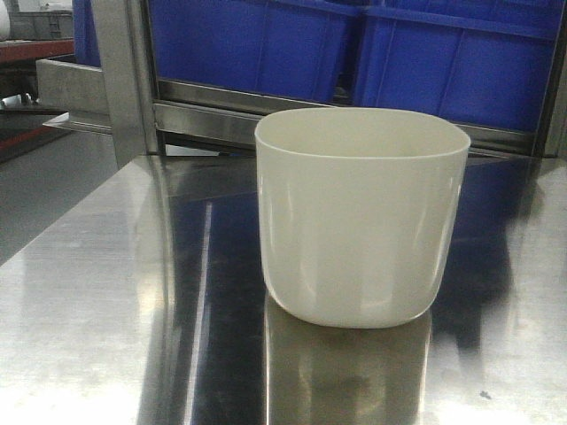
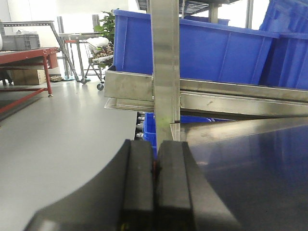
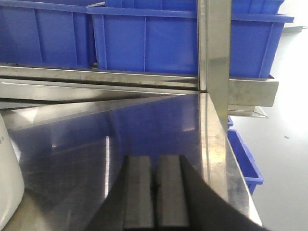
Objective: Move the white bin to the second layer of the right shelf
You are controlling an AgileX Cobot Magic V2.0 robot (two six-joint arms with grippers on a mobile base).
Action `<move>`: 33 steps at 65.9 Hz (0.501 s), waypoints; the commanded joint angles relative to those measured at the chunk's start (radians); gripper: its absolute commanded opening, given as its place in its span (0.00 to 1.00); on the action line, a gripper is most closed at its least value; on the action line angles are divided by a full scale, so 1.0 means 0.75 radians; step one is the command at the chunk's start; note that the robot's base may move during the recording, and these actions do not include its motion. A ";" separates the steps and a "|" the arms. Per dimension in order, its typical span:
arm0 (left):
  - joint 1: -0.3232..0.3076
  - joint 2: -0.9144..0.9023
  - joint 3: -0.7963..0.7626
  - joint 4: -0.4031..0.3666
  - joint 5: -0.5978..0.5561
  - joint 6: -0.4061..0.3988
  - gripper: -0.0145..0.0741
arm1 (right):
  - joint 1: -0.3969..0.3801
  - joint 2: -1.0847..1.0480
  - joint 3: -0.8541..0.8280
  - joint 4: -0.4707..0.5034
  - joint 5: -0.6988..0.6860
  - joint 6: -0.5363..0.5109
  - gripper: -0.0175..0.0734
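The white bin [image 1: 361,217] stands upright and empty on the shiny steel tabletop [image 1: 89,319], close to the front camera. A sliver of its side [image 3: 8,178] shows at the left edge of the right wrist view. My left gripper [image 2: 155,147] is shut with nothing between its pads, near the table's left edge and facing a steel post [image 2: 166,67]. My right gripper [image 3: 154,161] is shut and empty too, low over the table's right part, to the right of the bin. A roller shelf level shows at the top of the left wrist view.
Blue crates [image 1: 443,53] sit on the steel rack level behind the table. Steel posts [image 3: 214,53] stand at the table's back corners. More blue crates [image 3: 245,163] sit low beside the right edge. Grey floor, a red-framed bench [image 2: 29,60] and carts lie to the left.
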 commanded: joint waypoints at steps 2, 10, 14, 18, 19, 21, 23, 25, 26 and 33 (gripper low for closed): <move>-0.003 -0.018 0.044 -0.007 -0.116 -0.010 0.26 | -0.006 -0.025 -0.021 -0.014 -0.123 -0.010 0.22; -0.003 -0.018 0.044 -0.007 -0.116 -0.010 0.26 | -0.006 -0.025 -0.021 -0.014 -0.126 -0.010 0.22; -0.003 -0.018 0.044 -0.007 -0.116 -0.010 0.26 | -0.006 -0.025 -0.021 -0.014 -0.126 -0.010 0.22; -0.003 -0.018 0.044 -0.007 -0.116 -0.010 0.26 | -0.006 -0.025 -0.021 -0.014 -0.141 -0.010 0.22; -0.003 -0.018 0.044 -0.007 -0.116 -0.010 0.26 | -0.006 -0.025 -0.021 -0.014 -0.152 -0.010 0.22; -0.003 -0.018 0.044 -0.007 -0.116 -0.010 0.26 | -0.006 -0.025 -0.021 -0.014 -0.169 -0.010 0.22; -0.003 -0.018 0.044 -0.007 -0.116 -0.010 0.26 | -0.006 -0.025 -0.021 -0.014 -0.195 -0.010 0.22; -0.003 -0.018 0.044 -0.007 -0.116 -0.010 0.26 | -0.006 -0.025 -0.021 -0.014 -0.216 -0.010 0.22; -0.003 -0.018 0.044 -0.007 -0.116 -0.010 0.26 | -0.006 -0.025 -0.021 -0.014 -0.231 -0.010 0.22; -0.003 -0.018 0.044 -0.007 -0.116 -0.010 0.26 | -0.006 -0.025 -0.021 -0.014 -0.270 -0.010 0.22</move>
